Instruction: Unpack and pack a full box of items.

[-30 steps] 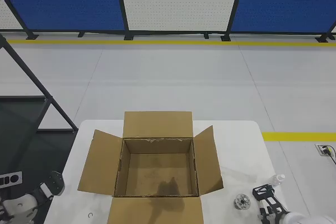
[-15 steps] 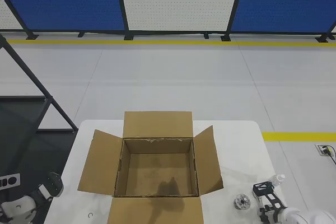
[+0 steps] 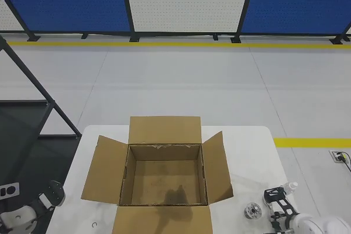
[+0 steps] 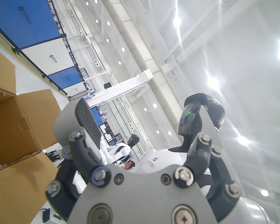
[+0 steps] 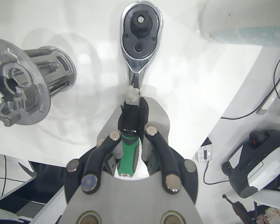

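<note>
An open cardboard box [image 3: 164, 130] stands in the middle of the white table with its four flaps spread and nothing visible inside. At the table's front right corner my right gripper [image 5: 133, 111] [image 3: 276, 200] is shut on the black and green handle of a ratchet wrench [image 5: 141, 36], whose chrome head points away over the table top. Whether the head rests on the table I cannot tell. My left gripper [image 4: 140, 108] [image 3: 51, 196] is off the table's front left corner, open, tilted up toward the ceiling, with nothing between its fingers. A box flap [image 4: 25, 122] stands beside it.
A grey metal flanged hub [image 5: 21, 82] [image 3: 253, 210] lies just beside the wrench. A clear bottle [image 5: 242, 30] [image 3: 289, 187] lies on the wrench's other side near the table's right edge [image 3: 279, 169]. A dark metal frame [image 3: 35, 88] stands left of the table.
The left gripper has stayed almost where it was. The right arm has shifted a little to the right, its gripper now shut on the wrench.
</note>
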Tool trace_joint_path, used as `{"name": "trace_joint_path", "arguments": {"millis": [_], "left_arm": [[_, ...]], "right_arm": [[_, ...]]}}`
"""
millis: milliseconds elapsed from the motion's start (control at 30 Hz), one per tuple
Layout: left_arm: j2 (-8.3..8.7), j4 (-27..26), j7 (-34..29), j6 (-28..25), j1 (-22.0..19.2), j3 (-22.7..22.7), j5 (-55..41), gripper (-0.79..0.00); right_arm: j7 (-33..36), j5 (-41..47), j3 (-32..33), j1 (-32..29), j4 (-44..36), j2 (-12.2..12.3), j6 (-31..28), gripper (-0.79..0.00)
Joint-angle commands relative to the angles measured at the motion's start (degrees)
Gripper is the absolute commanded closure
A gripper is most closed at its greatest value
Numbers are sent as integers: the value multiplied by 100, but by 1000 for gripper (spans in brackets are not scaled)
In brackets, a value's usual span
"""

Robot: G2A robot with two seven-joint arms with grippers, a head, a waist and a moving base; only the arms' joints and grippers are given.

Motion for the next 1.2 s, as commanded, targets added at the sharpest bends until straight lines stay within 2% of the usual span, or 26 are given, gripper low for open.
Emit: {"name": "trace_joint_path", "arguments": {"millis": [0,333,533,700,967,1067,1167], "left_arm": [[-6,-15,6,2,-1,-8,1,-785],[-33,-37,-22,18,-25,-29,-30,-785],[-51,-42,-73,30,-16,-18,-63,-785],[-63,-84,-56,-8,52,-100,99,-785],[-92,-38,-40,-108,261,-575,-7,-785],[-100,-55,34,-93,252,-623,23,-785],[-106,-111,119,-80,224,-669,56,-785]], "right_arm": [[-49,81,97,-65,-210,14,0,0],[-169,720,994,-730,-2435,100,-168,0],[-95,1480,1136,-510,-3311,161,-402,0],[-95,1579,1103,-346,-3311,179,-423,0],[-171,1560,1090,-369,-3267,177,-387,0],[-516,1508,792,-310,-3253,190,-495,0],[-746,1412,366,22,-3311,209,-599,0]]}}
